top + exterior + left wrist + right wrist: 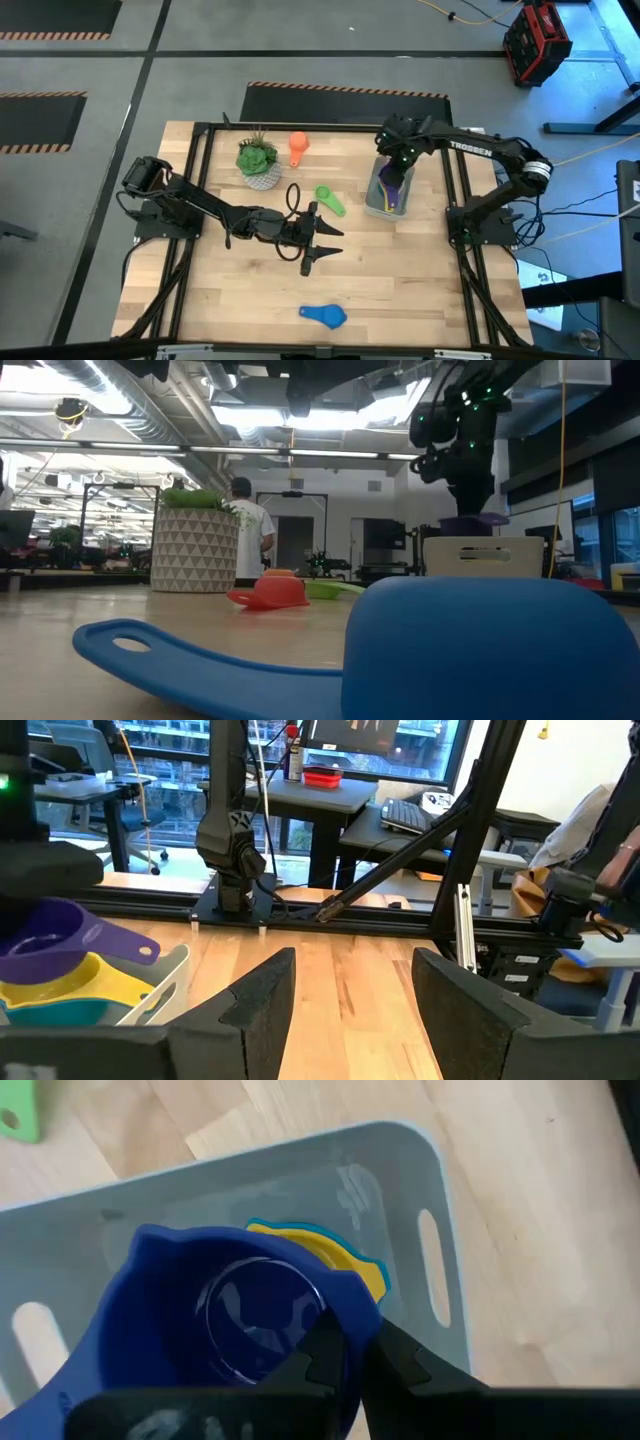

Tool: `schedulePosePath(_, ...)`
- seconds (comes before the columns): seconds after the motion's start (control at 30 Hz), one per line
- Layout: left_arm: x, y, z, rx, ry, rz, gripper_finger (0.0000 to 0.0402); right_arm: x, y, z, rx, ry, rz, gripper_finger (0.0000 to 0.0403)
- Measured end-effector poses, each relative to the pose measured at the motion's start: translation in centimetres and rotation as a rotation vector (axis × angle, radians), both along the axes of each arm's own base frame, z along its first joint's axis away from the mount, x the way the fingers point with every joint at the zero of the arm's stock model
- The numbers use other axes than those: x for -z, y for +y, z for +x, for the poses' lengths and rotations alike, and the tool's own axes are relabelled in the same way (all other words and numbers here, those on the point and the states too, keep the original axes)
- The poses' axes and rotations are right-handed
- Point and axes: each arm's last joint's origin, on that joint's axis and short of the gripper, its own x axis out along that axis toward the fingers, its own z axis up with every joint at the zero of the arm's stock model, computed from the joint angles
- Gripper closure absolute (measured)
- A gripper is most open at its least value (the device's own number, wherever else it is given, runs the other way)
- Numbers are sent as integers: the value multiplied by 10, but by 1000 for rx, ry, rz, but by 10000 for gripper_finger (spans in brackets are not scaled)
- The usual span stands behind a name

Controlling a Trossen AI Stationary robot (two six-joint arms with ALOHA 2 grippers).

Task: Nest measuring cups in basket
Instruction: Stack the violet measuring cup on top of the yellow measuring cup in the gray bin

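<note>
Overhead, right end effector (355, 1365) gripping purple cup (235, 1320) above basket rim (440, 1210)

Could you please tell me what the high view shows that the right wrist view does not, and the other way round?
Only the high view shows the left gripper open over bare table, the orange cup, blue cup and potted plant. Only the right wrist view shows the right gripper shut on the purple cup's rim, with yellow cup beneath. Both show the basket and the green cup.
</note>
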Motion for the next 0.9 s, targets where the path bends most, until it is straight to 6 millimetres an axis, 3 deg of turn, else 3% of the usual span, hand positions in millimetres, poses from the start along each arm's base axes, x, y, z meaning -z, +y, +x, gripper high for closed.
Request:
schedulePosePath(0.7, 0, 0, 0, 0, 0, 0, 207, 11, -3, 4, 6, 46, 19, 378)
schedulePosePath(0.9, 0, 0, 0, 0, 0, 0, 207, 11, -3, 4, 7, 46, 19, 359)
